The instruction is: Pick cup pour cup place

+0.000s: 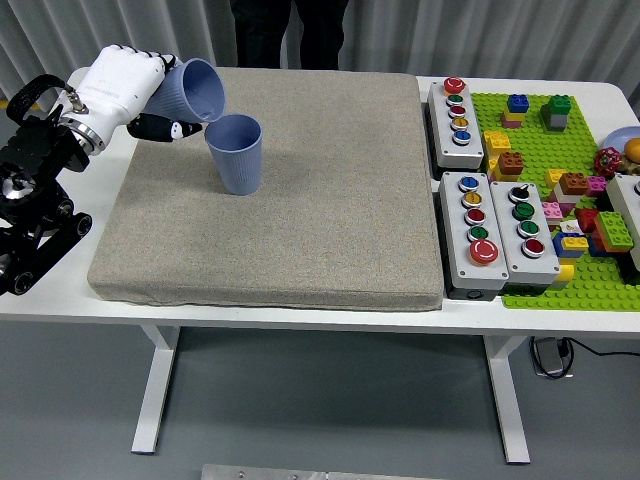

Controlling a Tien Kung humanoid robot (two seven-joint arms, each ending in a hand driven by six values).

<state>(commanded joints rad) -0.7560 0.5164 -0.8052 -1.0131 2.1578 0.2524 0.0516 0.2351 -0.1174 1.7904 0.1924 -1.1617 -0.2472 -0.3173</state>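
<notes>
at nine o'clock, black left arm (35,200) reaching in over the white surface (300,305) from the left edge. at ten o'clock, white left robot hand (125,85) clenched around a tilted blue cup (195,92), fingers wrapped on its side, dark thumb tip under it. held cup tipped toward three o'clock, open mouth facing right and down, rim hanging just above and beside the rim of a second blue cup (236,153). cannot tell whether the two rims touch. second cup upright on the grey mat (280,220), toward the mat's eleven o'clock corner, mouth up, nothing visible inside from here.

grey mat covering most of the surface's middle and left. at twelve o'clock, beyond the far edge, dark legs of a person (290,30) standing, hands out of sight.

at two o'clock, just beside the mat's right edge, a grey button box (457,123) with a row of coloured buttons. at three o'clock, two more button boxes (500,237) side by side, red buttons at their near ends. further toward three o'clock, green brick baseplate (570,180) carrying scattered coloured bricks (575,215). at the right edge, part of a pale plate (620,138) with small toy food items, too small to tell apart.

right robot hand nowhere in the picture.
</notes>
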